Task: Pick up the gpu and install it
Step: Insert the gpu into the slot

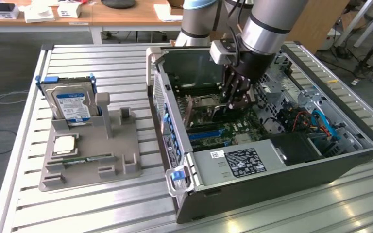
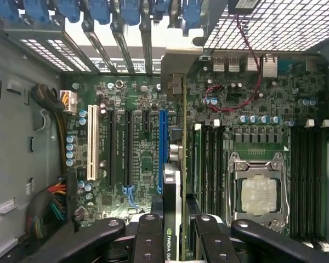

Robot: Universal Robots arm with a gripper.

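Wrist view looks straight down the gpu (image 2: 172,189), which is seen edge-on with its green-lettered top edge between the black fingers (image 2: 148,233) of the gripper (image 2: 176,229). The gripper is opening to let go of the card. The card runs parallel to the long blue slot (image 2: 163,145) on the motherboard (image 2: 140,164) and appears just beside it, on the side nearer the RAM slots (image 2: 208,159). Whether its contact edge has entered the slot cannot be told from here.

I judge the step in hand to be seating the card. To do it well, the card must stay upright and square to the board, with its edge lined up along the whole blue slot. Its end bracket should meet the rear openings (image 2: 126,66) of the case. Pressure should go straight down and evenly, because any tilt could jam one end or scrape neighbouring parts. The CPU socket (image 2: 257,192) lies well apart, beyond the RAM slots.

In the exterior view the gripper (image 1: 238,99) reaches down into the open computer case (image 1: 271,179). The case lies on the counter (image 1: 109,208) towards the exterior view's right edge. A grey holder (image 1: 89,155) with a hard drive (image 1: 73,104) stands near the opposite edge.
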